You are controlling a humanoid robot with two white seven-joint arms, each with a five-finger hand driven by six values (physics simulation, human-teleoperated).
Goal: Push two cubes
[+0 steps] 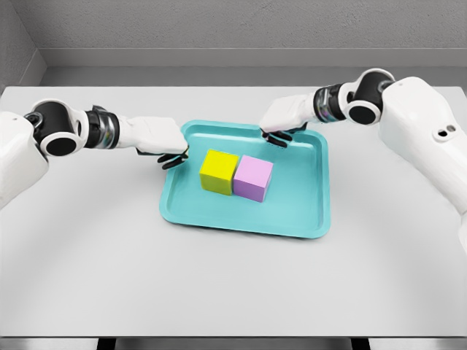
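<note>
Tray [292, 222]: sitting on the grey table [95, 262].
Left hand [169, 149]: hovering at the tray's left rim, fingers mostly hidden; grip unclear.
Yellow cube [219, 171]: touching the pink cube [253, 177], mid-tray.
Right hand [283, 127]: fingers curling over the far rim, holding nothing.

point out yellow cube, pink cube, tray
yellow cube [220, 166], head view, top face
pink cube [255, 173], head view, top face
tray [299, 208], head view, bare floor right of the cubes

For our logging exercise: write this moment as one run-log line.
yellow cube touching pink cube | on teal tray | left hand, right hand at rim
</note>
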